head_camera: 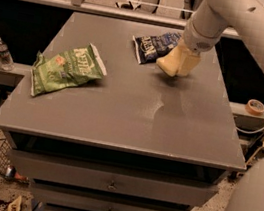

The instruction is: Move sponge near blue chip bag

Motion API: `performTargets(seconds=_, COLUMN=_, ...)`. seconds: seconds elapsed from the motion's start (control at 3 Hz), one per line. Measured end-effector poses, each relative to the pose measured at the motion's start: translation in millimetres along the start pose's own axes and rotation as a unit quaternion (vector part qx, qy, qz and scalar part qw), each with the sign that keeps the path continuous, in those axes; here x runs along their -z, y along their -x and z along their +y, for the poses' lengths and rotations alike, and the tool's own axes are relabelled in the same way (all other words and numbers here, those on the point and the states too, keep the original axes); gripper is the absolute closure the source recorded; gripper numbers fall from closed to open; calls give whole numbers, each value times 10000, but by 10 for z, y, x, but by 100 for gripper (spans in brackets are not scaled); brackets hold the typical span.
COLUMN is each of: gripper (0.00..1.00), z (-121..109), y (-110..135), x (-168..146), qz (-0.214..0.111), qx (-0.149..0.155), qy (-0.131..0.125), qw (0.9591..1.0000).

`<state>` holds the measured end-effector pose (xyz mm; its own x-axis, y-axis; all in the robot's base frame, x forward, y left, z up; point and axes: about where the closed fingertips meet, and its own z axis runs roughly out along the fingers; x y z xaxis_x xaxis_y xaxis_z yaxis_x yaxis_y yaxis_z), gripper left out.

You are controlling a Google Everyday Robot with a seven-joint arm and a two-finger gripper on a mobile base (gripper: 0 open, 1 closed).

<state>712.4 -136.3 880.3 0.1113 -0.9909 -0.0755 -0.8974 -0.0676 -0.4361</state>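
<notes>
1. Water bottle (3, 54): upright on the low ledge left of the desk (134, 123). Off the work surface, no part in the task.

2. Green chip bag (66, 69): flat on the desk's left half, well apart from the other items. Not the target, so likely left where it lies.

3. Blue chip bag (152, 46): flat near the far edge, right of centre. It is the landmark for placement.

4. Sponge (171, 65): pale yellow, tilted, just beside the blue chip bag's right end. It hangs low over the desk with a shadow under it; contact with the surface cannot be judged. The position already suits "near", so set-down looks like the remaining step.

5. Gripper (186, 54): at the arm's end, directly above the sponge and clamped on its upper part, which accounts for the tilt.

6. Tape roll (256, 106): on the ledge to the right, off the desk.
</notes>
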Motion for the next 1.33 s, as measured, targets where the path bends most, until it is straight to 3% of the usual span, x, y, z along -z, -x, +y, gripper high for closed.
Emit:
performTargets(seconds=0.33, gripper=86, z=-308, y=-60, x=-173, qz=229, qx=-71, qy=-180, qw=9996)
performTargets(seconds=0.67, gripper=71, z=-364, y=-73, x=-202, qz=257, qx=-89, qy=-213, qw=9994)
performTargets(seconds=1.33, gripper=23, z=-346, y=-62, x=-264, qz=257, qx=-77, qy=-168, qw=9995)
